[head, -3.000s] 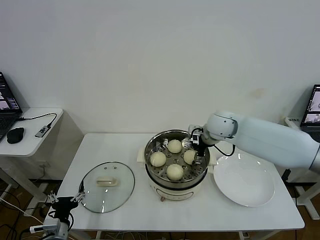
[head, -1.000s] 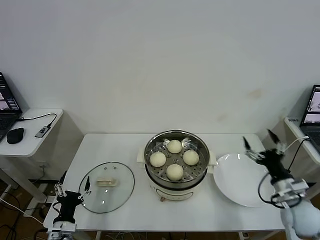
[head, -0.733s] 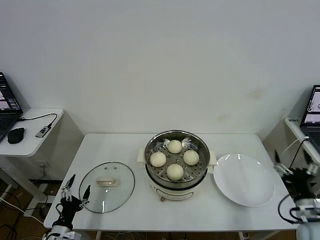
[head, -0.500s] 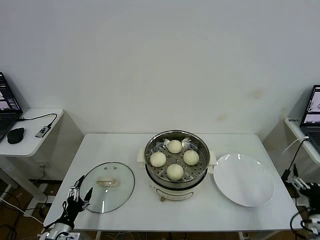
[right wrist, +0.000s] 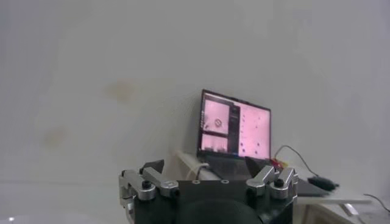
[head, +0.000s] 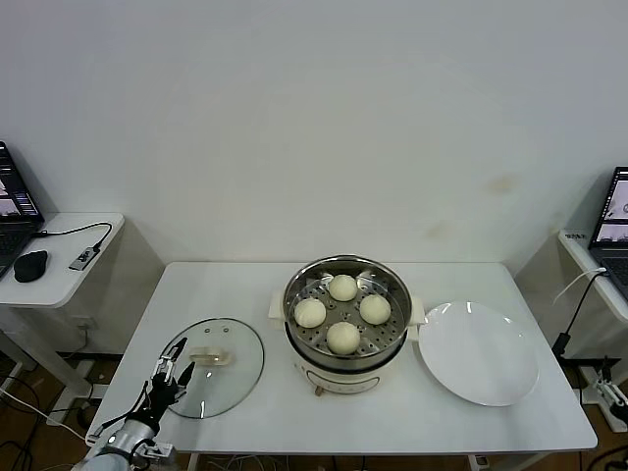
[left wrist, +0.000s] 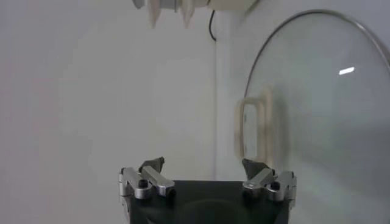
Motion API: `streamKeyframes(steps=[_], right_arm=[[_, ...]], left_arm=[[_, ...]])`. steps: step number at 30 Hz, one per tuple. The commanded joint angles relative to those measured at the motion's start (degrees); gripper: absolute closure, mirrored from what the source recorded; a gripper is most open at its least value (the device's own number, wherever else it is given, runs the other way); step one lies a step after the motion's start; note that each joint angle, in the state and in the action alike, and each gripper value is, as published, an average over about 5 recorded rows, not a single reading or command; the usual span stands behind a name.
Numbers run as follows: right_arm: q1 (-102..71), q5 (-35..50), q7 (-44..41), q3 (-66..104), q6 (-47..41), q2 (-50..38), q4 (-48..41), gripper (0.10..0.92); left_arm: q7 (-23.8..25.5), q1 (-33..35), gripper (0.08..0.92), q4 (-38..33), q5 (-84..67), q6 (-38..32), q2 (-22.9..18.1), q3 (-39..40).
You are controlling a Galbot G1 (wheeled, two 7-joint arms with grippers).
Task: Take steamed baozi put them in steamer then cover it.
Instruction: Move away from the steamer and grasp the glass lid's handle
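Four baozi (head: 342, 312) sit in the steamer (head: 345, 326) at the middle of the table (head: 245, 285), spaced in a diamond on the perforated floor, none touching; the basket is uncovered. The cover (head: 211, 366) lies flat on the table to the steamer's left, well apart from it, handle (head: 206, 357) up; the white plate (head: 479, 352) lies bare on the right, just beside the steamer.

Left gripper (head: 170, 373) is at the near-left edge of the cover, fingers spread wide, holding nothing; from the head view the tips overlap the glass rim, though whether they touch it is hard to say. The left wrist view looks along the table at the cover (left wrist: 317, 103) and its handle (left wrist: 256, 131), with both fingers (left wrist: 152, 173) set far apart and only air between them.

Right gripper (head: 610, 390) is down past the near-right corner of the table, off the work, barely showing at the frame's edge; its own wrist view shows the fingers (right wrist: 268, 176) apart and empty, facing a wall and a laptop (right wrist: 233, 131) on a side desk.
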Motion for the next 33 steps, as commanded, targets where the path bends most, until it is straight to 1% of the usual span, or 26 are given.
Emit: streamKeyframes(steps=[1,22,29,31,33], right_arm=[[-1.0,-0.3,0.4,1.3,0.0,1.2,0.0,0.203],[-0.8,-3.0,0.0,0.4,0.8,2.1,-1.2,0.203],[-0.6,-4.0,-0.2,-0.1,0.8,2.5,-1.4,0.203],[-0.6,-4.2,-0.3,-0.2,0.8,2.6,-1.4,0.203],[-0.5,-4.5,-0.4,-0.4,0.8,2.6,-1.5,0.203]], left_arm=[[0.6,-3.0,0.177,1.7,2.3,0.0,0.1,2.1],[0.4,-11.3,0.177,8.2,2.0,0.1,-2.0,4.6],[0.3,-12.9,0.177,10.3,1.2,0.1,-2.3,5.5],[0.3,-13.1,0.186,10.8,1.0,0.0,-2.3,5.7],[0.3,-13.3,0.221,11.5,0.8,0.0,-2.3,5.8]])
